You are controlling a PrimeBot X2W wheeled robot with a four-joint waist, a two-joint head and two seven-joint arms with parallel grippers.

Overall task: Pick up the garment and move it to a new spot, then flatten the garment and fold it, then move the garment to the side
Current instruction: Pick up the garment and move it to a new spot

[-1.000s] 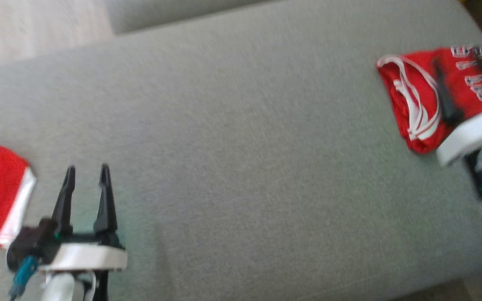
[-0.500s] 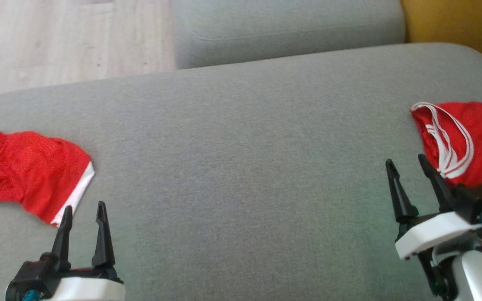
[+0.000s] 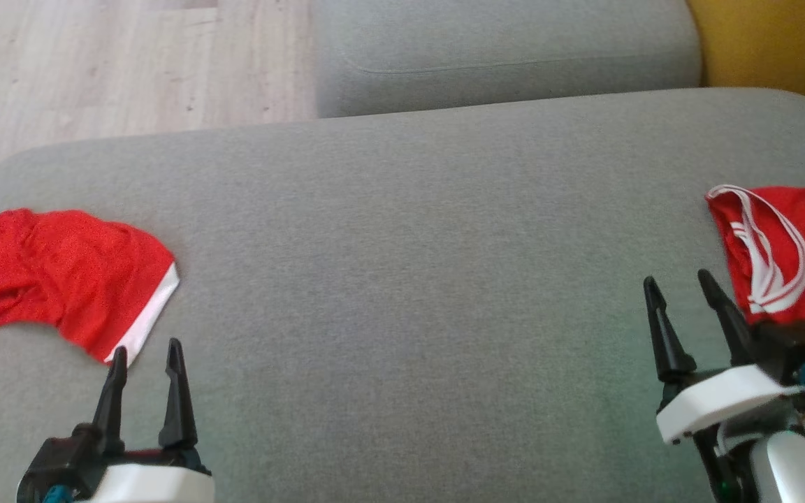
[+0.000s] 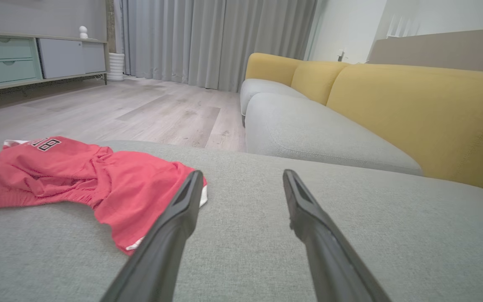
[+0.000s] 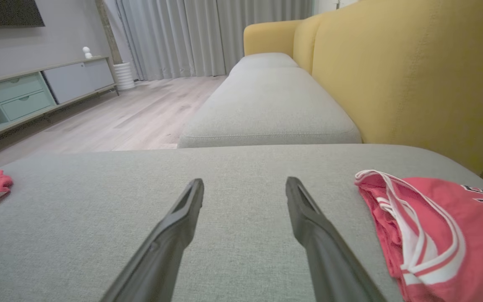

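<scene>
Left claw near left, fingers spread wide, empty, tips just short of white hem of crumpled red mesh shorts at left edge of grey fabric sofa cushion. Right claw near right, likewise wide, empty, just left of folded red jersey with white trim at cushion's right edge. Garments well apart. Yellow sofa backrest far right; pale wood floor far left.

Someone's living room for sure: yellow-backed sofa right of the fingers, grey curtains and low sideboard way beyond them.
</scene>
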